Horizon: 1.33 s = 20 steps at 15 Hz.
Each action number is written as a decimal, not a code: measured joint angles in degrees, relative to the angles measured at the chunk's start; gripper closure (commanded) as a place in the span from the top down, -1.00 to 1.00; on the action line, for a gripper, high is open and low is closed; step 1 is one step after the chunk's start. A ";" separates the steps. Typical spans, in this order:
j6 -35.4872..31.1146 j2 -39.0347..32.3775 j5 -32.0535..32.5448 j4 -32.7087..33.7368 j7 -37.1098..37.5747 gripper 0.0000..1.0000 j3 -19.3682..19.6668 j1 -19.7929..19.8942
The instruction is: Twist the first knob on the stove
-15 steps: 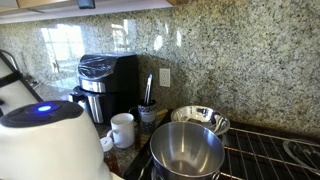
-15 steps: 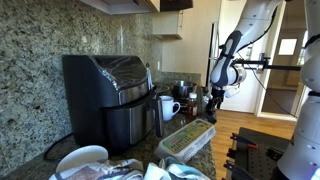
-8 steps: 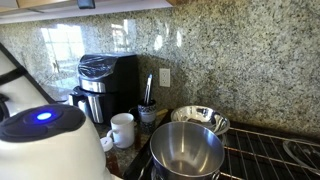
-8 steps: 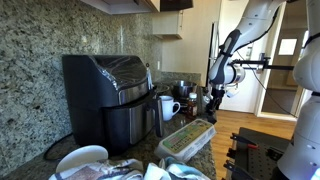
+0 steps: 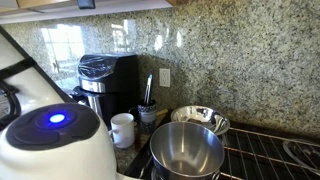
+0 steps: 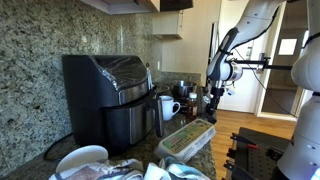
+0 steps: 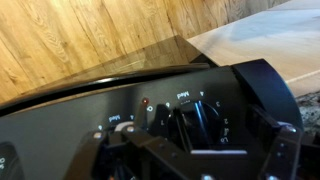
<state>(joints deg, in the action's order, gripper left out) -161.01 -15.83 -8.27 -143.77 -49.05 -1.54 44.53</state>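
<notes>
hovering over the stove [image 7: 60,110] panel, the gripper [image 7: 190,158] hangs with jaws spread, a knob [image 7: 195,118] between them; no grasp yet, the twist looks all to come.

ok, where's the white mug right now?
In an exterior view, the white mug stands between the black air fryer on its left and the big steel pot on its right.

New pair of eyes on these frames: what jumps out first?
A white robot housing with a blue light fills the lower left of an exterior view, near a shiny steel pot on the stove. A black air fryer stands against the granite wall. In the wrist view the gripper is open over a knob.
</notes>
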 measured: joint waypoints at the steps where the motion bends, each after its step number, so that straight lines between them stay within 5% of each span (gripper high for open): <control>1: 0.86 0.00 -0.36 0.31 -1.39 1.00 0.00 0.00; 20: 12.05 0.25 -1.23 5.19 -11.71 1.00 4.75 -6.53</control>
<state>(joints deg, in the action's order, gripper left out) -148.96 -15.58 -9.50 -138.58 -60.76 3.21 37.99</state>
